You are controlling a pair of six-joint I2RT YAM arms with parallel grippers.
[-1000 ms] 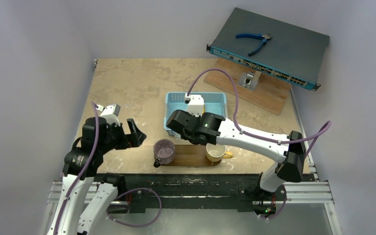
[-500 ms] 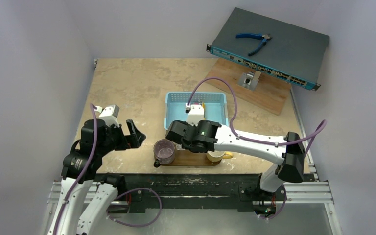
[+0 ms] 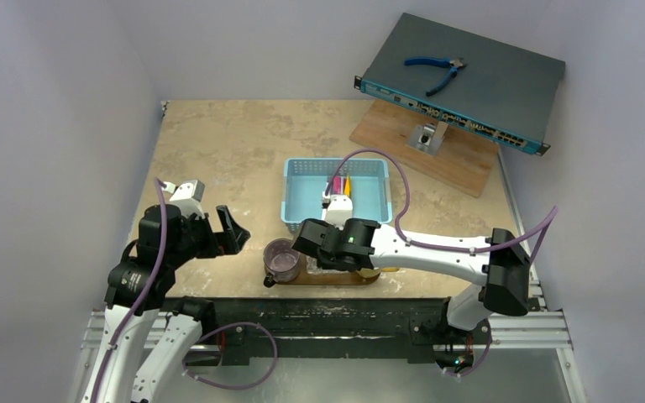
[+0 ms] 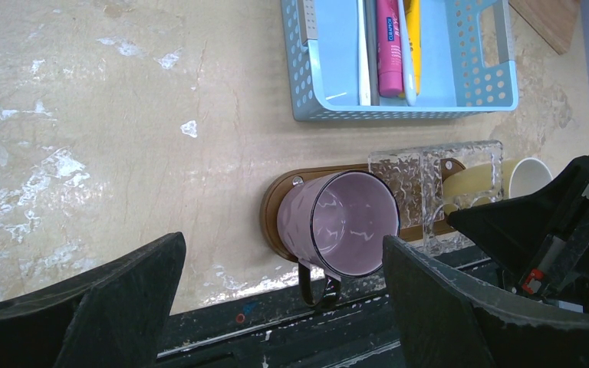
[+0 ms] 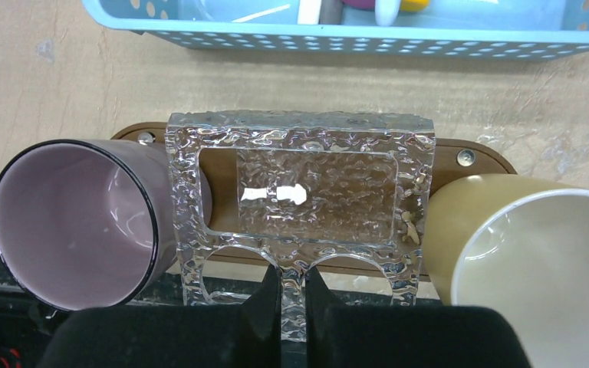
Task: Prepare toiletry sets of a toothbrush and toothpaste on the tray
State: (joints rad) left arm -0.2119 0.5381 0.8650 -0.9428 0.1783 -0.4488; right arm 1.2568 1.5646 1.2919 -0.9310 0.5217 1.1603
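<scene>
Tray (image 4: 271, 215) runs left-right, parallel to the basket (image 4: 399, 115).

Left arm (image 3: 138, 277) folded, left gripper (image 3: 228, 230) jaws wide apart. Right arm (image 3: 437, 245) reaching leftward, right gripper (image 5: 293, 287) jaws pinched tight.

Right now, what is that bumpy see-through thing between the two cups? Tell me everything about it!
The holder is clear and bumpy, like glass or plastic. It is a rectangular frame with a sunken middle and two round holes along its near edge. It lies level over the tray, between the purple cup and the cream cup. The right gripper pinches its near edge between the holes, jaws closed on it. Whether it rests on the tray cannot be told.
</scene>
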